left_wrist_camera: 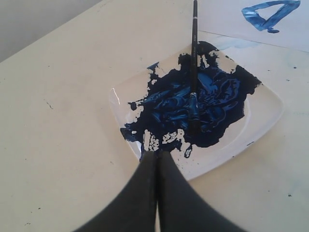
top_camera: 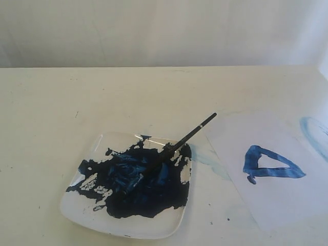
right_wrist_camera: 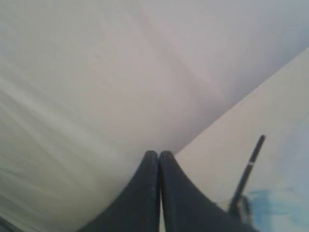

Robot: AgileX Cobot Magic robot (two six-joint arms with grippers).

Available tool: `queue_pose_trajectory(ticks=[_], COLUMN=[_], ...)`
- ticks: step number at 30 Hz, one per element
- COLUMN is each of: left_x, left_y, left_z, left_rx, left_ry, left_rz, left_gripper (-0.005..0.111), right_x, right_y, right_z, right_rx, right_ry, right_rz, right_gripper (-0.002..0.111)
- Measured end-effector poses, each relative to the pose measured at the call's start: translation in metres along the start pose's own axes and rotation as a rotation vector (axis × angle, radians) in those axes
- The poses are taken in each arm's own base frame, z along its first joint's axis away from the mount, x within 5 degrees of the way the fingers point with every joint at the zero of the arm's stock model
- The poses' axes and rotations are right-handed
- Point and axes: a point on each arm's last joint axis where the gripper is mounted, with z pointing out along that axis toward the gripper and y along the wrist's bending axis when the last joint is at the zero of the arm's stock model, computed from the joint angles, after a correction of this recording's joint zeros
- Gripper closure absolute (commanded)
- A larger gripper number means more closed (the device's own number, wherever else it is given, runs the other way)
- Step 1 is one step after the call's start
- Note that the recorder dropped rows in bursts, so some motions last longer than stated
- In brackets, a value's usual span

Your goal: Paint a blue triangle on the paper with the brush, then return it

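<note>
1. While the brush [top_camera: 190, 134] is lying across the white square plate [top_camera: 148, 231], we are watching a scene with neither arm showing in the exterior view. The brush's stained tip is resting in the dark blue paint, and its black handle is jutting over the plate's far right rim toward the paper [top_camera: 277, 205].
2. We are finding the blue triangle [top_camera: 277, 173] sitting on the paper, to the right of the plate and well apart from the brush, its thick dark outline enclosing a white centre.
3. We are noting a faint light-blue smear [top_camera: 311, 132] curving near the paper's far right edge, while both plate and paper are lying flat on the cream table [top_camera: 51, 113].
4. We are looking down past the left gripper [left_wrist_camera: 155, 153], whose two black fingers are pressing together with nothing between them. It is hovering just off the plate's near corner, apart from the brush [left_wrist_camera: 194, 58], with the plate [left_wrist_camera: 263, 113], the paper [left_wrist_camera: 299, 34] and the triangle [left_wrist_camera: 251, 13] lying beyond it.
5. We are seeing the right gripper [right_wrist_camera: 158, 153] likewise pinching shut on nothing, with mostly pale wall behind it. The brush handle [right_wrist_camera: 248, 166] is showing off to one side of it, untouched.
</note>
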Motion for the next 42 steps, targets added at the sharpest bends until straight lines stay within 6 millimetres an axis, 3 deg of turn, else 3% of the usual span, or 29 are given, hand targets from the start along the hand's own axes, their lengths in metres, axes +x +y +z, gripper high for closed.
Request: queue_pose_trajectory(ticks=[3, 7, 12, 15, 18, 21, 31, 42], left_x=[0.000, 0.000, 0.000, 0.000, 0.000, 0.000, 0.000, 0.000], left_y=[0.000, 0.000, 0.000, 0.000, 0.000, 0.000, 0.000, 0.000], left_z=[0.000, 0.000, 0.000, 0.000, 0.000, 0.000, 0.000, 0.000], left_rx=[0.000, 0.000, 0.000, 0.000, 0.000, 0.000, 0.000, 0.000], left_ry=[0.000, 0.000, 0.000, 0.000, 0.000, 0.000, 0.000, 0.000], left_rz=[0.000, 0.000, 0.000, 0.000, 0.000, 0.000, 0.000, 0.000], left_gripper=[0.107, 0.107, 0.107, 0.107, 0.107, 0.107, 0.107, 0.107], right_x=[-0.001, -0.001, -0.003, 0.006, 0.013, 0.015, 0.007, 0.006], right_y=[0.005, 0.007, -0.013, -0.027, -0.033, -0.034, -0.040, -0.041], right_z=[0.000, 0.000, -0.001, -0.004, -0.007, -0.007, -0.010, -0.010], right_rx=[-0.056, -0.077, 0.141, 0.280, 0.275, 0.258, 0.447, 0.465], right_ry=[-0.002, -0.006, -0.019, 0.144, 0.297, 0.338, 0.244, 0.232], right_rz=[0.221, 0.225, -0.134, -0.499, -0.902, -1.035, -0.927, -0.914], right_gripper=[0.108, 0.108, 0.108, 0.108, 0.108, 0.108, 0.108, 0.108])
